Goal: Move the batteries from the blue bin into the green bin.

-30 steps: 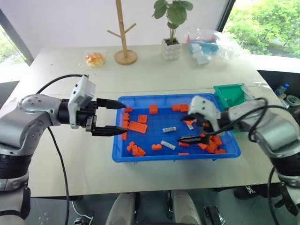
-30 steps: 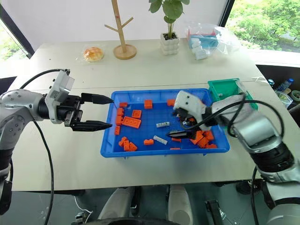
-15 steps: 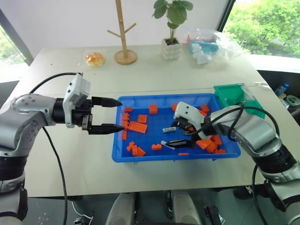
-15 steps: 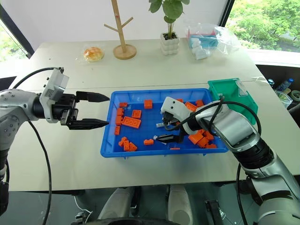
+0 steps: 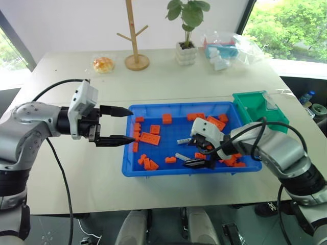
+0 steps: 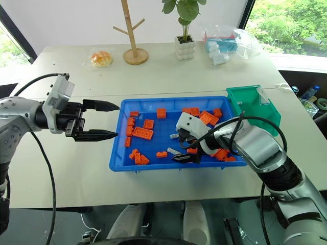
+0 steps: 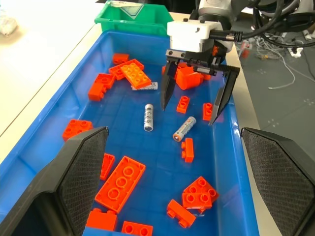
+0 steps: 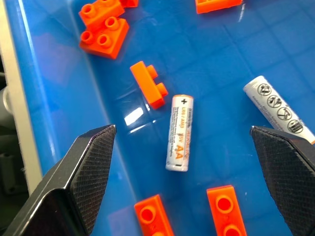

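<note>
Right wrist view puts one battery (image 8: pixel 179 132) right between my right hand's (image 7: pixel 193 105) spread fingers, lying flat on the floor of the blue bin (image 5: pixel 127 153). Its long axis runs along the way the hand points, tilted slightly, with the plus end at the far end from the camera. The fingers (image 8: pixel 69 187) stand wide on either side of it and touch nothing; the hand is released and empty.

A second battery (image 8: pixel 278 110) lies near the first, slanted across it at an angle, close to the other finger. In the left wrist view the two batteries lie side by side in the middle of the bin, among scattered orange bricks (image 5: pixel 149 138).

My left hand (image 5: pixel 120 125) hangs over the desk (image 5: pixel 76 168) just outside the bin's left rim, pointing in toward it, fingers apart and holding nothing.

The green bin (image 5: pixel 255 104) stands against the blue bin's far right corner.
</note>
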Controlling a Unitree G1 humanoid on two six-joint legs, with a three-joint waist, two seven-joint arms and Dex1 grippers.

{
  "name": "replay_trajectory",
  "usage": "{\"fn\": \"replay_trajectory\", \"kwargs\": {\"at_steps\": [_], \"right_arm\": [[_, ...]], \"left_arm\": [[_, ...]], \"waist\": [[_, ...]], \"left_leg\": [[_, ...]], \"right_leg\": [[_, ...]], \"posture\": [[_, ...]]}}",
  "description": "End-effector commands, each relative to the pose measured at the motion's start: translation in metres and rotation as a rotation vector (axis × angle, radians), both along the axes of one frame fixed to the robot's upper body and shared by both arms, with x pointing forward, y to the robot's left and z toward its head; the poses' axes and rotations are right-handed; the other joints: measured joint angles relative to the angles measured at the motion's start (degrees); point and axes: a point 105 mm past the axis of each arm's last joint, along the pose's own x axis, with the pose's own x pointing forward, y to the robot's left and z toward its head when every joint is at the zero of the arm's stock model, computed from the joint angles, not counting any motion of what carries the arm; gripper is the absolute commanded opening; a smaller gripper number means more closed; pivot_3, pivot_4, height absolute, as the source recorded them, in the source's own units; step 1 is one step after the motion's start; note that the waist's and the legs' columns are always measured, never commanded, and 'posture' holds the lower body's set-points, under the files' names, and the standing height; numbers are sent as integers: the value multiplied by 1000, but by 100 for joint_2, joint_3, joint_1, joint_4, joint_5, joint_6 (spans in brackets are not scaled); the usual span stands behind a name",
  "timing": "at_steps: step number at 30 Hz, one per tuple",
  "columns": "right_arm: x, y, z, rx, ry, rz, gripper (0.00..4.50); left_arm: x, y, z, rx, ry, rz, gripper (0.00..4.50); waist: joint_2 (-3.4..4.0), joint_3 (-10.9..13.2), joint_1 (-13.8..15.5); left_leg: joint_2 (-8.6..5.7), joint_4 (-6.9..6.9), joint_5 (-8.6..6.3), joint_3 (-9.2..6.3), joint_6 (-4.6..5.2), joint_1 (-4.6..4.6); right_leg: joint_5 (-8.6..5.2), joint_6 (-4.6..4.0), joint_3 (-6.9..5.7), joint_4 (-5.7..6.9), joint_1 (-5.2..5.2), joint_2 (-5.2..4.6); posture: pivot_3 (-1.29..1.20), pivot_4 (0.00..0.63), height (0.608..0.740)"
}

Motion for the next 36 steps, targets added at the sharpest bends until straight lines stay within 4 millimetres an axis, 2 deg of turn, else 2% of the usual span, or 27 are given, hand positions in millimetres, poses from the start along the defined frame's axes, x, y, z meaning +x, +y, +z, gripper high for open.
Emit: {"fn": "replay_trajectory", "kwargs": {"at_steps": [1,4,6,11,15,18,21,22,24,25,28,29,30,32,36], "right_arm": [[2,5,-9,-17,-10,7,4460],[3,6,-14,-32,-9,12,3643],[3,6,-18,-43,-2,18,2471],[3,3,-25,-74,0,37,104],[7,4,-25,-75,-18,34,41],[5,7,-11,-45,-26,57,40],[10,6,22,12,-74,47,40],[16,3,38,41,-105,22,40],[36,-17,82,93,-207,-88,40],[41,-24,95,109,-237,-123,40],[60,-73,129,86,-350,-291,40],[64,-92,135,62,-377,-352,40],[67,-103,137,46,-389,-384,40],[70,-135,133,-31,-408,-463,40],[71,-175,121,-108,-397,-567,40]], "left_arm": [[-3,2,9,17,-39,-20,4500],[-6,3,7,33,-30,-35,4500],[-8,4,6,38,-24,-41,4500],[-10,4,6,44,-22,-49,4500],[-9,4,7,38,-28,-47,4500],[-9,3,7,33,-30,-46,4500],[-7,2,7,30,-30,-46,4500],[-7,2,6,29,-31,-45,4500],[-5,1,6,26,-34,-46,4500],[-5,1,6,25,-35,-46,4500],[-3,0,6,21,-39,-47,4500],[-2,-1,6,19,-41,-48,4500],[-1,-1,6,17,-42,-48,4500],[1,-3,6,13,-47,-52,4500],[3,-5,7,7,-54,-57,4500]], "waist": [[0,0,-3],[0,0,-3],[0,0,-3],[-2,-1,-2],[-4,-3,-3],[-4,-2,-3],[-3,-1,-2],[-2,0,-2],[1,2,-5],[1,2,-2],[-5,-1,60],[-5,-1,91],[-5,-1,114],[-4,0,126],[-4,0,98]], "left_leg": [[0,0,0,0,0,0],[0,0,0,0,0,0],[0,0,0,0,0,0],[0,0,0,0,0,0],[0,0,0,0,0,3],[0,0,0,0,0,4],[0,0,0,0,0,3],[0,0,0,0,0,2],[0,0,0,1,0,0],[0,0,0,1,0,0],[-1,-3,0,-3,0,-2],[-1,-4,-3,-5,3,-2],[-1,-4,-4,-2,5,-2],[-2,-4,-5,9,7,-5],[-1,-4,-6,18,8,-4]], "right_leg": [[0,0,0,0,0,0],[0,0,0,0,-1,1],[0,0,0,0,-1,0],[0,0,0,0,0,1],[0,0,0,0,3,1],[0,0,0,0,3,1],[0,0,0,0,2,1],[0,0,0,0,2,1],[0,0,0,0,-1,1],[0,0,0,0,-1,1],[-1,1,-6,-4,0,1],[-1,2,-9,-8,2,2],[-1,1,-9,-10,3,1],[-1,1,-6,-15,1,-2],[-1,1,0,-15,-1,-3]], "posture": [[0,150,693],[0,150,693],[0,150,693],[0,150,693],[0,150,693],[0,150,693],[0,150,693],[0,150,693],[0,150,693],[0,150,693],[0,150,693],[0,150,693],[0,150,693],[0,150,693],[0,150,693]]}}
